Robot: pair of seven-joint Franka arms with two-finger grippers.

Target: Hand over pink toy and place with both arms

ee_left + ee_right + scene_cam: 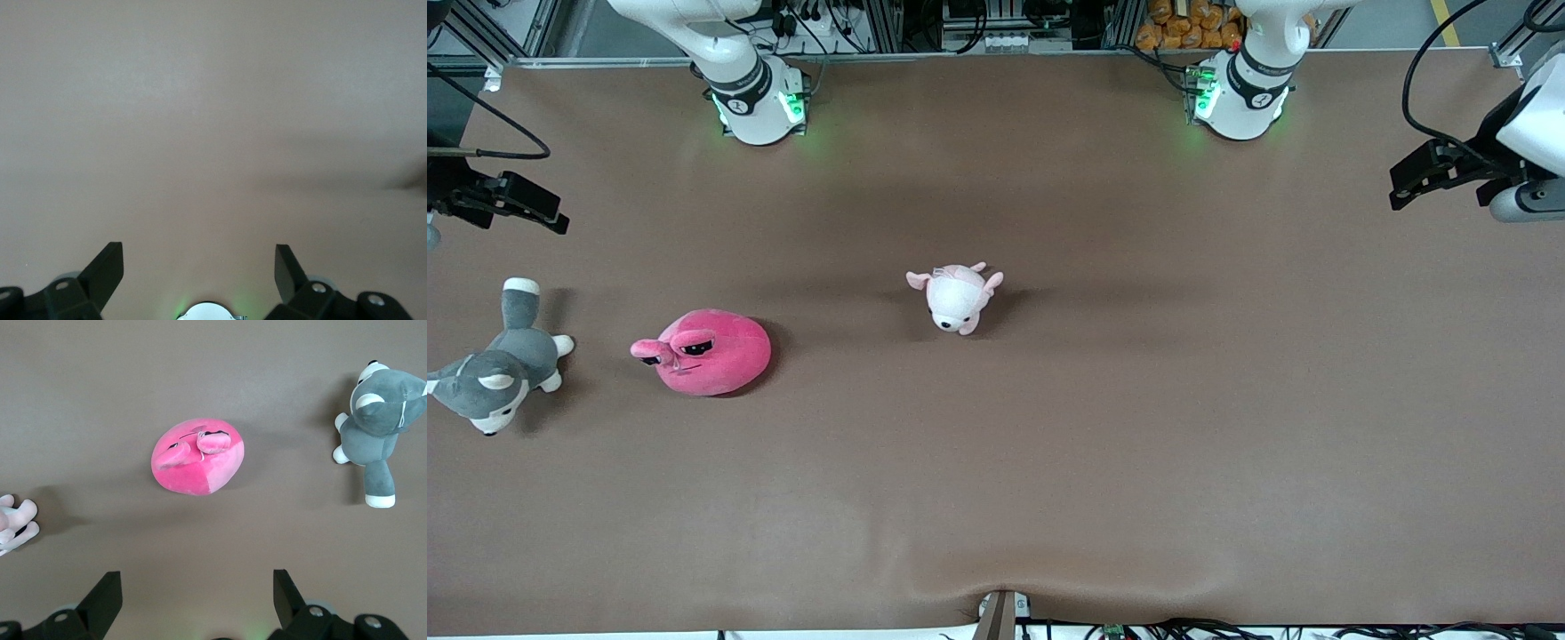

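Observation:
The pink toy (711,353) is a round hot-pink plush with half-lidded black eyes and a snout. It lies on the brown table toward the right arm's end and also shows in the right wrist view (198,457). My right gripper (550,216) (197,583) is open and empty, up in the air over the table's edge at the right arm's end, apart from the toy. My left gripper (1405,185) (199,257) is open and empty, high over the left arm's end of the table, with only bare table under it.
A grey-and-white husky plush (503,364) (377,420) lies beside the pink toy at the right arm's end. A small pale pink-and-white plush animal (958,296) (13,523) lies near the table's middle. The brown mat (1138,400) covers the whole table.

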